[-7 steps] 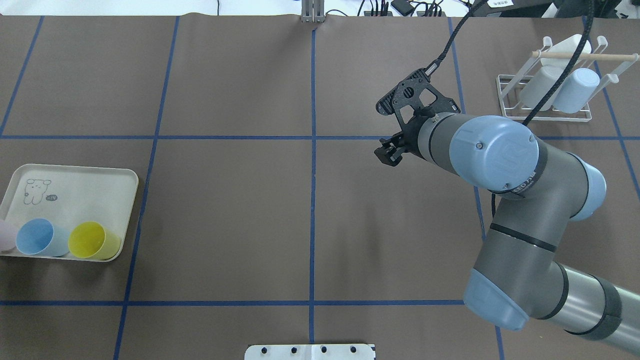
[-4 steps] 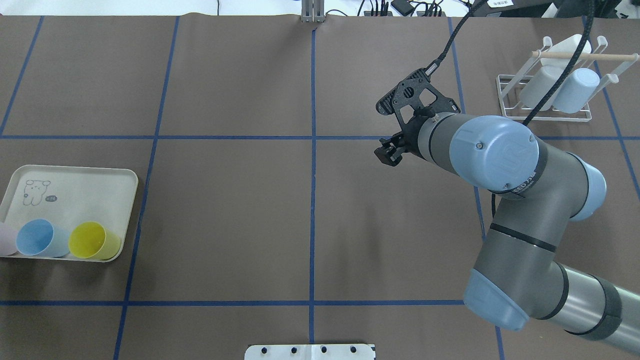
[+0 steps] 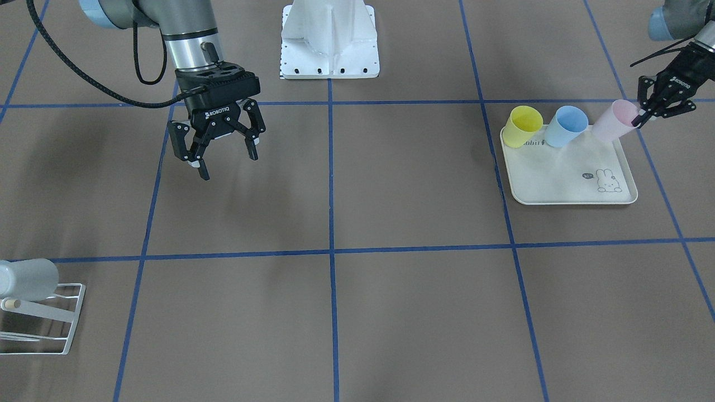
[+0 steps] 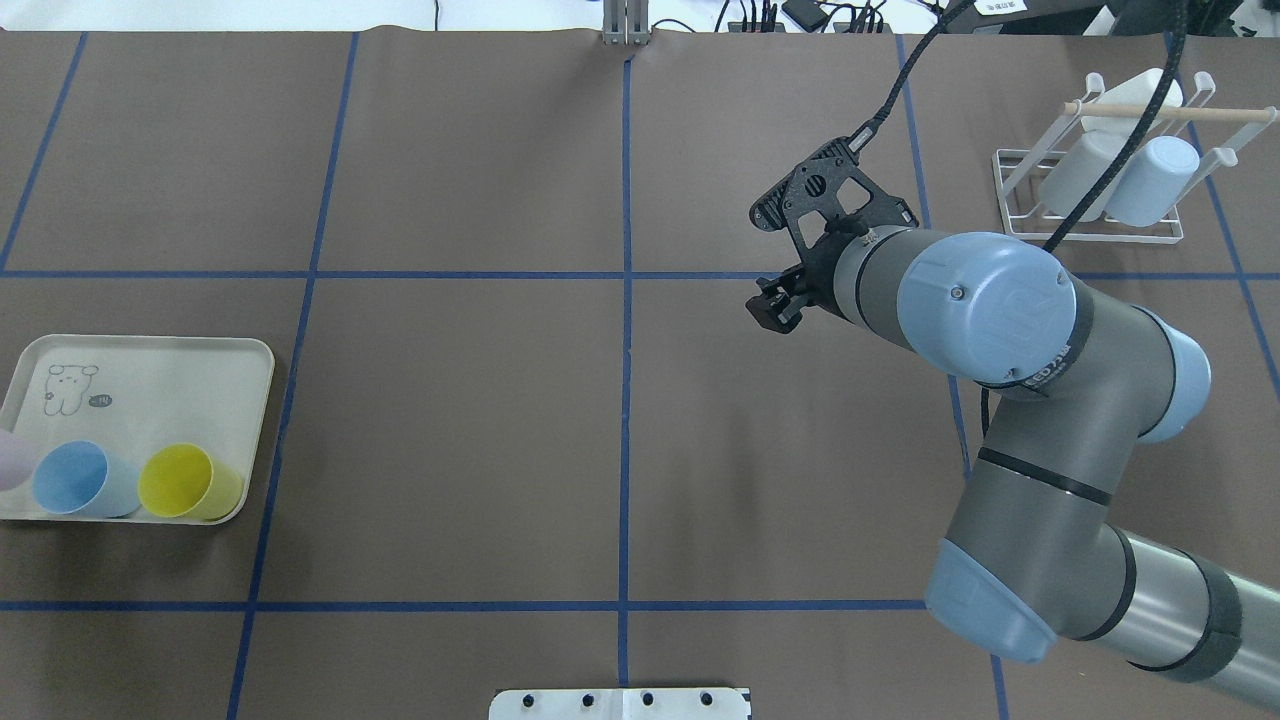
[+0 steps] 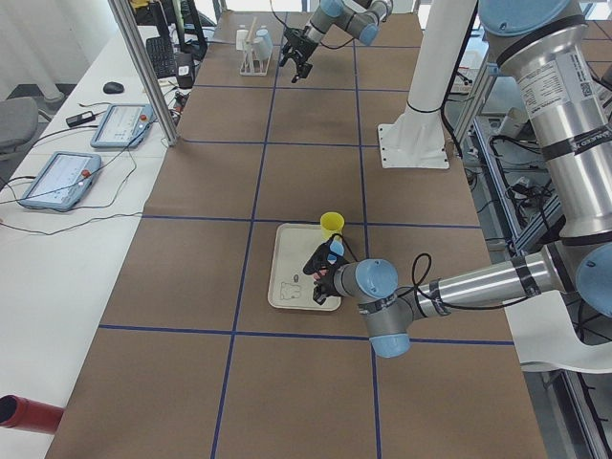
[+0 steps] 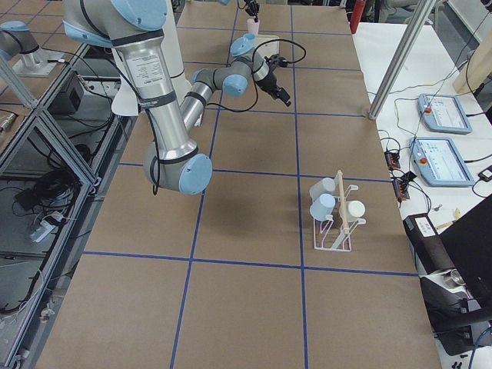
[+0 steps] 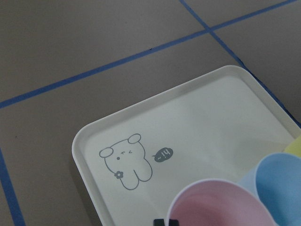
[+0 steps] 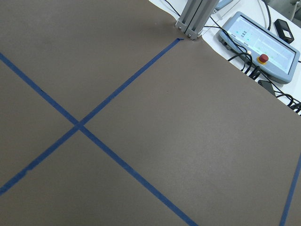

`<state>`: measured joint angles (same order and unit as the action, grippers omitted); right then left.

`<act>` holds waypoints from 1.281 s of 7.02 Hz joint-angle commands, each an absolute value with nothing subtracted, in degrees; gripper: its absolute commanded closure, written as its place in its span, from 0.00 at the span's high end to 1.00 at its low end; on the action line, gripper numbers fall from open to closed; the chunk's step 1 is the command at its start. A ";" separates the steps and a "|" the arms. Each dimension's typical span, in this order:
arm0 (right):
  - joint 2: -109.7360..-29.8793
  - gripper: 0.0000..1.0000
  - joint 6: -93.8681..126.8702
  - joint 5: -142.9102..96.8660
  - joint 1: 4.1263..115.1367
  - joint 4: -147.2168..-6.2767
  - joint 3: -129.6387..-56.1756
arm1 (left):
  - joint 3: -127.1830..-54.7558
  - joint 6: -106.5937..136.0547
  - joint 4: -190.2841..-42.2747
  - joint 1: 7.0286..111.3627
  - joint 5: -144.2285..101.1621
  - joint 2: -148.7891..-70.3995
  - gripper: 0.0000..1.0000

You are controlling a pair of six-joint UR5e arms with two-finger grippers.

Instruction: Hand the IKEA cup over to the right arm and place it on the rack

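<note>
A pink IKEA cup (image 3: 609, 124) is tilted over the corner of the cream rabbit-print tray (image 3: 558, 181). My left gripper (image 3: 640, 116) is shut on its rim. In the left wrist view the pink cup (image 7: 221, 205) fills the bottom edge, with one fingertip on its rim. A blue cup (image 4: 75, 478) and a yellow cup (image 4: 185, 482) stand on the tray (image 4: 160, 385). My right gripper (image 3: 223, 153) is open and empty, hanging over bare table; it also shows in the overhead view (image 4: 775, 305). The white wire rack (image 4: 1090, 225) stands at the far right.
The rack holds pale cups (image 4: 1150, 180) under its wooden peg (image 4: 1160, 112). It also shows in the front view (image 3: 47, 324). The robot's white base (image 3: 329, 39) stands at the table's middle. Blue tape lines cross the brown table. Control tablets lie beyond the far edge.
The pink cup has moved slightly up at the overhead view's left edge, and the tray with the blue and yellow cups has shifted slightly. The right arm has barely moved.
</note>
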<state>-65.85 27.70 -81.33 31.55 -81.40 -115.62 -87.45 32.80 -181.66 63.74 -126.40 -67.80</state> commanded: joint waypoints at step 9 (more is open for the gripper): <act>-65.57 0.99 21.28 -71.49 19.71 -50.22 -112.15 | -114.44 110.53 -154.16 64.46 -139.93 -99.43 0.00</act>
